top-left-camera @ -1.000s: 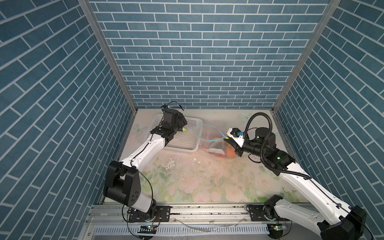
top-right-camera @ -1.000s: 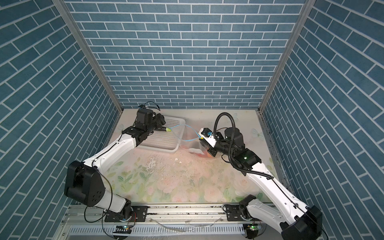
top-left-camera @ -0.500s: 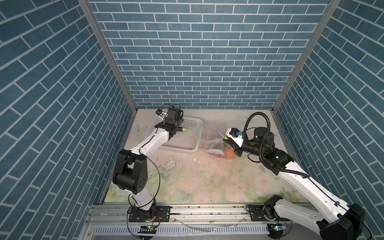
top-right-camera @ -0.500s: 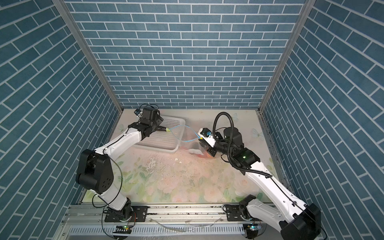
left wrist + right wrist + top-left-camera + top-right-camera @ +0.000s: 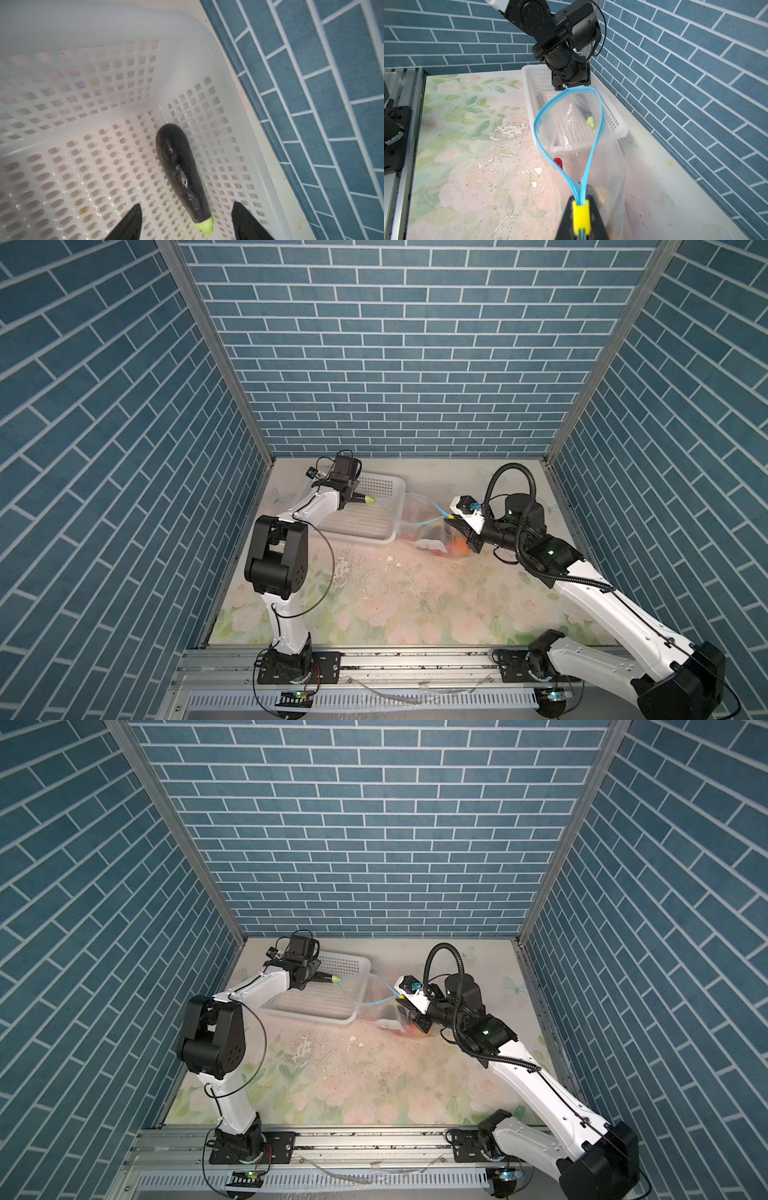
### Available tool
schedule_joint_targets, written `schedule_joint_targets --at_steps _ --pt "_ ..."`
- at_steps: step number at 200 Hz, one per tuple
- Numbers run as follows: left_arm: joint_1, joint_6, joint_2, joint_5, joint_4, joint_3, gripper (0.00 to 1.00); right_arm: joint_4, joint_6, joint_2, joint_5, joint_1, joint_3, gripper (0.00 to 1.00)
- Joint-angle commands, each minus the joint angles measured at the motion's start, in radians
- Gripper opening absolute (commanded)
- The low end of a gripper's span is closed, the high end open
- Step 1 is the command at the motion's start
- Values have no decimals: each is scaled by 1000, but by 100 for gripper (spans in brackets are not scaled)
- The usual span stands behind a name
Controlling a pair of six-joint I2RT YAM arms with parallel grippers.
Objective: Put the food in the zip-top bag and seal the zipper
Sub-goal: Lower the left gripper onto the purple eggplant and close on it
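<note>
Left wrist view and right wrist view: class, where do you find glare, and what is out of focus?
Left wrist view: white glints on the sharp, glossy toy eggplant; the white basket is blurred along its rim. Right wrist view: bright streaks of glare on the clear film of the zip-top bag.

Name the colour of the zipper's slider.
The slider is yellow, clearest in the right wrist view.

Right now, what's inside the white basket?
One black toy eggplant with a green tip lies on the basket floor, below the open fingers of the left end effector. In both top views the arm covers part of the floor.
</note>
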Motion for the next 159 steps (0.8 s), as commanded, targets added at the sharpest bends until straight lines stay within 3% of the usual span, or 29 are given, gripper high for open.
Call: schedule_joint_targets --at_steps 1,94,159 --pt "23 -16 45 13 -46 39 70 31 -17 1 -12 5 7 0" --pt "54 -14 176 91 -92 153 69 31 -17 21 -21 5 24 0" --pt "62 -6 222 113 -122 193 62 32 -19 17 -17 4 19 0"
